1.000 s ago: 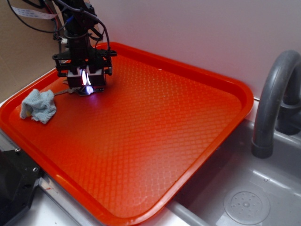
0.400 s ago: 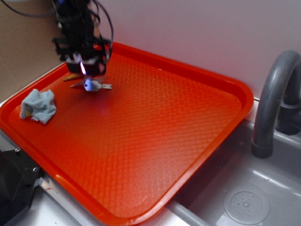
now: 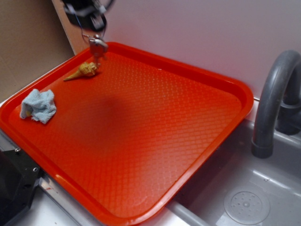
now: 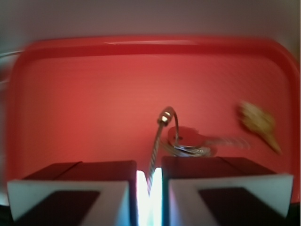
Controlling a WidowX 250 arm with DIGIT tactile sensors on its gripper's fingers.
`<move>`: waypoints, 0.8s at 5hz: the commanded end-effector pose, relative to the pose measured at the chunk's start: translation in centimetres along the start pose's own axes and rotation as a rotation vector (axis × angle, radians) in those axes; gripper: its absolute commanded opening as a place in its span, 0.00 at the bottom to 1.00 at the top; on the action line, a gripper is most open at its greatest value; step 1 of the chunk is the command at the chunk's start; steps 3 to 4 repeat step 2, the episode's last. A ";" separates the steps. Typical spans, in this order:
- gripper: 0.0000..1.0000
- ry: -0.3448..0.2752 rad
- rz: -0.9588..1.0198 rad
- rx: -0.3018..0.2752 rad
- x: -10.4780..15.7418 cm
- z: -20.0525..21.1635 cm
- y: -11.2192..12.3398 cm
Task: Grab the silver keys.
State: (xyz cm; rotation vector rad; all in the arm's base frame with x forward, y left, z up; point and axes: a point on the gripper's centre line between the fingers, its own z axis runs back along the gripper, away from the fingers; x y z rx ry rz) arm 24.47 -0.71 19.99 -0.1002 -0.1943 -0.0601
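Our gripper [image 4: 149, 183] pinches the silver keys [image 3: 98, 46] by the ring, seemingly clear of the tray [image 3: 197, 155]; we judge the grab done.

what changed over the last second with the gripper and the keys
The gripper has risen from the tray toward the top of the exterior view, lifting the silver keys clear; they now hang by the wire ring pinched between its fingers. That uncovered the seashell, lying where the gripper had been. The blue cloth and faucet stayed put.
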 end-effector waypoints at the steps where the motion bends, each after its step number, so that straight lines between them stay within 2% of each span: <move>1: 0.00 -0.023 -0.021 0.047 -1.7 3.6 0.3; 2: 0.00 0.000 -0.014 0.071 -2.0 3.0 0.1; 4: 0.00 0.000 -0.014 0.071 -2.0 3.0 0.1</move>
